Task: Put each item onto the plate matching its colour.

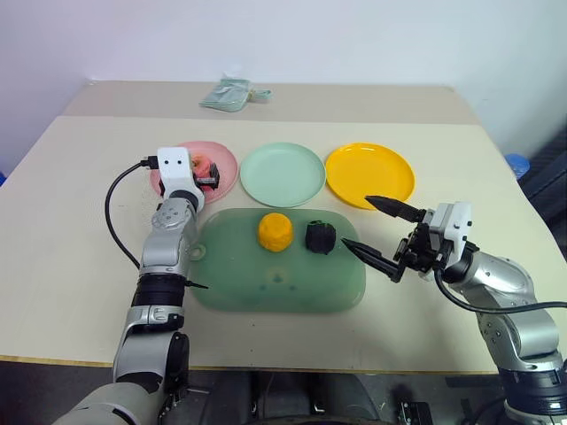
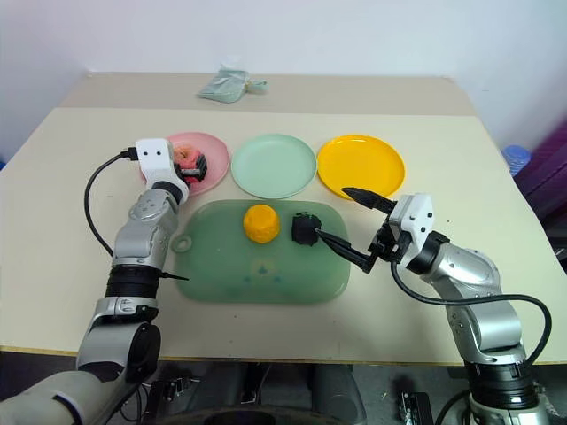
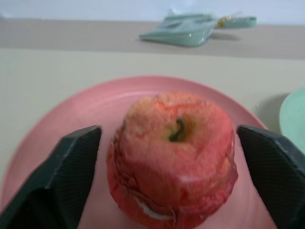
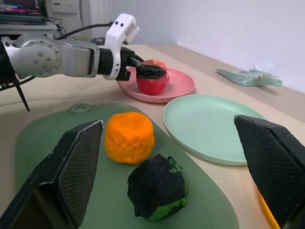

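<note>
The pink-red apple (image 3: 171, 157) rests on the pink plate (image 1: 223, 158). My left gripper (image 1: 207, 175) is open around it, one finger (image 3: 62, 176) on each side with a small gap. The orange fruit (image 1: 275, 231) and the black-dark-green ball (image 1: 321, 237) lie side by side on the green tray (image 1: 266, 283). The mint plate (image 1: 283, 173) and the yellow-orange plate (image 1: 369, 173) are bare. My right gripper (image 1: 356, 220) is wide open and holds nothing. It hovers at the tray's right end, pointing at the ball.
A pale green bag (image 1: 232, 94) lies at the back of the table. The three plates stand in a row behind the tray. A black cable (image 1: 111, 208) loops beside my left arm. A blue object (image 1: 516, 164) sits past the table's right edge.
</note>
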